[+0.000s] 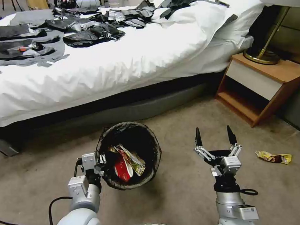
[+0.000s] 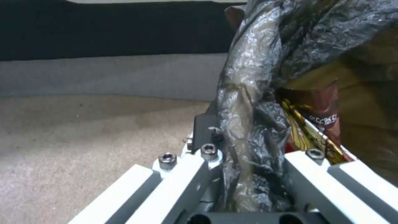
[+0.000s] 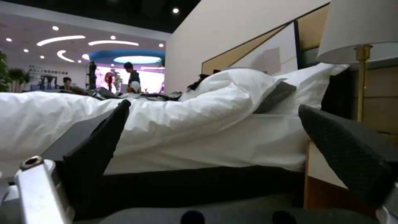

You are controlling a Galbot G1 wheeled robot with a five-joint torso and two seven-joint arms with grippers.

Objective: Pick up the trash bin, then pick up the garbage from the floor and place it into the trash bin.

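1. Left gripper (image 1: 100, 163): clamped on the left rim of the round black-bag-lined trash bin (image 1: 145, 138), held above carpet.
2. Red-and-yellow crumpled snack wrappers (image 1: 127, 162): inside bin.
3. Right gripper (image 1: 216, 138): spread, empty, over bare carpet.
4. Yellow-brown crumpled wrapper (image 1: 273, 157): on floor right of it, well apart.

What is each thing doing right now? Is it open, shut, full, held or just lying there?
trash bin: held up at its rim, tilted, some wrappers inside.
left gripper: shut on the trash bin's rim.
right gripper: open, empty, above the carpet.
yellow wrapper: crumpled, lying on the carpet.
nightstand: lower shelf open, lamp base on top.
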